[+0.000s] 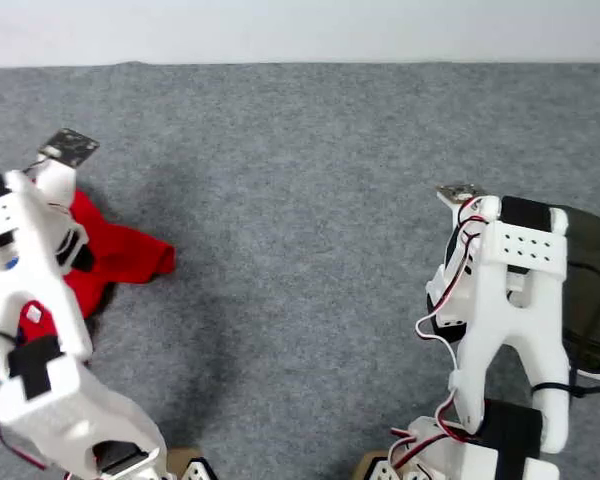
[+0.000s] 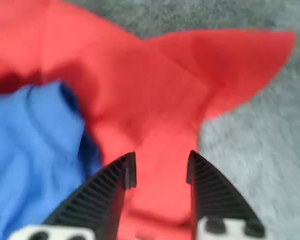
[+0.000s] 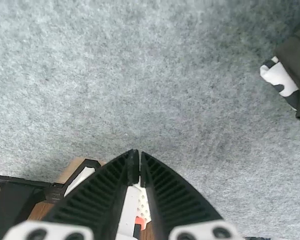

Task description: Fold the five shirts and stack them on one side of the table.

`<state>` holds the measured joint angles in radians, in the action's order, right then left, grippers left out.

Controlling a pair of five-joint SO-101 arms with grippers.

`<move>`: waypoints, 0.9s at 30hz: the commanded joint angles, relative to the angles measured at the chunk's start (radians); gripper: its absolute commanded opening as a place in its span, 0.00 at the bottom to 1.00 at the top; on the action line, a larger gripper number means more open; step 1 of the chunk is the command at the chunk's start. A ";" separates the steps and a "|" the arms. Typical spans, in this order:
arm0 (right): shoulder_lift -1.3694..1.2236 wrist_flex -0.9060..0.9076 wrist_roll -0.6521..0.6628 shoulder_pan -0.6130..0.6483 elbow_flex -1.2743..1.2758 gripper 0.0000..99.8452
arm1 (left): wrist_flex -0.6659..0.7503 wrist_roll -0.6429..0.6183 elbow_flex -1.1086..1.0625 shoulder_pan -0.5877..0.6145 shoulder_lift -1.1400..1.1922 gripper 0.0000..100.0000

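**mk:** Where are the shirts in this one? And what's the left gripper (image 2: 157, 172) doing?

**jo:** The red shirt (image 1: 120, 255) is bunched up at the left edge of the grey surface (image 1: 300, 180). From above, the left arm sits right over it, so a good chunk is covered. The left wrist view has a blue shirt (image 2: 35, 160) touching the red one, with red fabric lapping over its edge. It runs off the frame, so I can't say how far it spreads. The gripper is partly open above the red cloth, with red showing in the gap. It's too blurry to tell if the tips actually touch the fabric.

**mk:** And the right side?

**jo:** The right gripper (image 3: 140, 162) is pressed together with nothing in it, over bare grey surface near the front edge. A dark shirt (image 1: 595, 270) lies at the far right, cut off by the frame and partly behind the right arm. The right wrist view shows a white patch with dark blotches (image 3: 277, 80) poking out beside it. I can't tell if that's part of the dark shirt or a separate one.
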<state>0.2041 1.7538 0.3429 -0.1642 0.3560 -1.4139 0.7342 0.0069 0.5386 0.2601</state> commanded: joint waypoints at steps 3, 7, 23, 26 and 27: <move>0.031 0.036 -0.008 0.018 -0.005 0.01 | 0.160 0.006 0.001 -0.021 0.155 0.17; 0.031 0.036 -0.008 0.018 -0.005 0.01 | 0.187 -0.025 0.035 -0.025 0.186 0.08; 0.031 0.035 -0.005 0.019 -0.005 0.01 | 0.032 -0.301 0.671 -0.091 -0.282 0.00; 0.031 0.035 -0.005 0.019 -0.005 0.01 | 0.032 -0.301 0.777 -0.180 -0.316 0.00; 0.031 0.035 -0.005 0.019 -0.005 0.01 | 0.032 -0.301 0.809 -0.219 -0.322 0.00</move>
<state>0.2041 1.7538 0.3429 -0.1534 0.3560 -1.3786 0.4457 0.7035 0.4097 0.0100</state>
